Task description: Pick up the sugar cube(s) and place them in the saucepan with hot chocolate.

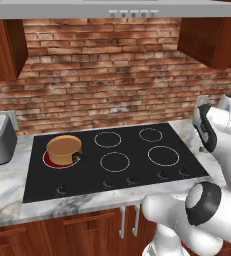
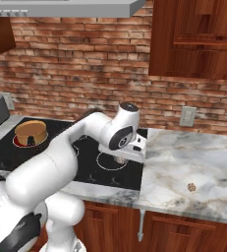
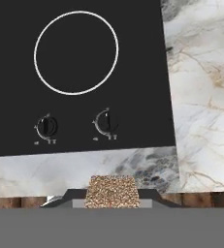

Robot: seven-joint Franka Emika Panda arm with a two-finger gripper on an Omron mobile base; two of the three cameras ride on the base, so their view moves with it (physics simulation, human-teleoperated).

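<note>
**Carrying one cube toward the pan**

I held a speckled brown sugar cube (image 3: 113,192) pinched between my nearly closed gripper (image 3: 113,197), above the hob's (image 3: 84,121) front right corner. The saucepan with hot chocolate (image 1: 64,148) sat on the front left burner, at nine o'clock from me. I judged it best to travel level and release directly over the pan. Another cube (image 2: 191,187) lay on the counter (image 2: 203,162). My fingertips were visible on either side of the cube.

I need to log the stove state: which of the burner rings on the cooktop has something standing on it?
The front-left ring, glowing red, carries the saucepan with hot chocolate. The other four rings on the cooktop are bare white circles.
</note>
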